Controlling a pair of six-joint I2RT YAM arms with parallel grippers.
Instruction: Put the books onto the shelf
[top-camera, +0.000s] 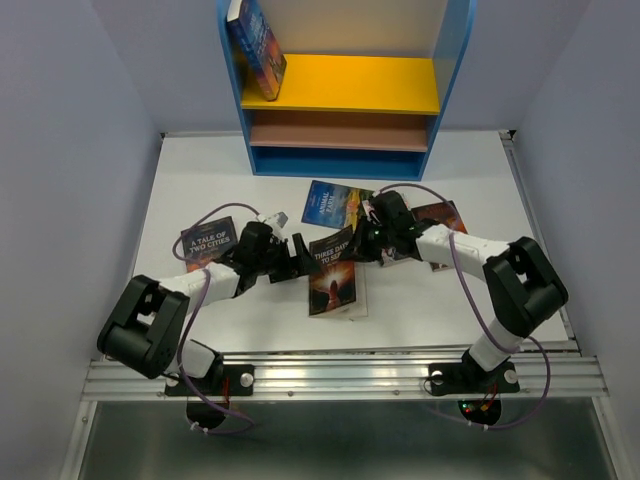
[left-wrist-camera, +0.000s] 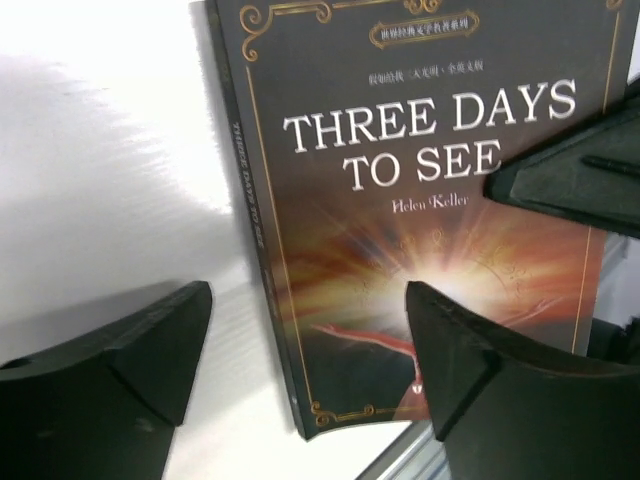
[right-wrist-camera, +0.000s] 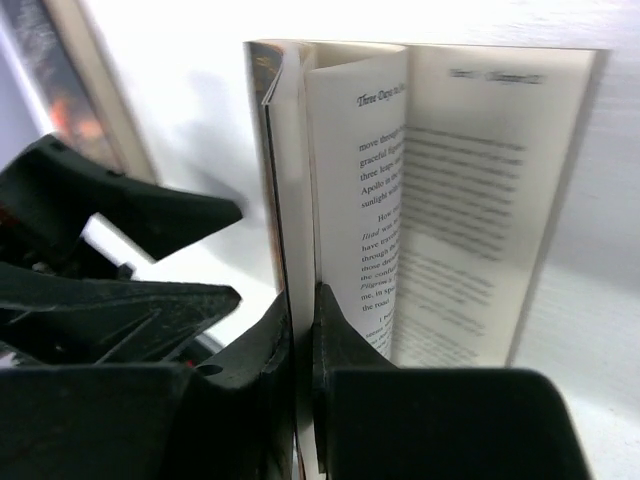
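Dark paperback titled "Three Days to See" (top-camera: 333, 275), orange glow on the cover, lies near the middle of the white table (top-camera: 200, 190), a bit toward the near edge. The right gripper (right-wrist-camera: 303, 310) is pinched tight on the edge of its front cover, and the inner pages fan open beside the fingers; cannot tell whether a page is caught in with the cover. The left gripper (left-wrist-camera: 310, 320) is spread wide and holds nothing. It straddles the book's spine side, with one finger over bare table and the other over the cover; contact cannot be told. A dark "A Tale of Two Cities" paperback (top-camera: 207, 243) lies flat toward the left edge, just beside the left arm. A blue "Animal Farm" paperback (top-camera: 335, 203) lies flat between the middle book and the shelf. An orange-brown paperback (top-camera: 445, 215) lies toward the right edge, partly under the right arm. The blue-framed open bookcase (top-camera: 452, 60) stands at the far edge. A blue sunset-cover paperback (top-camera: 258, 45) leans at the left end of its yellow upper board (top-camera: 350, 85); the brown lower board (top-camera: 340, 130) is below.
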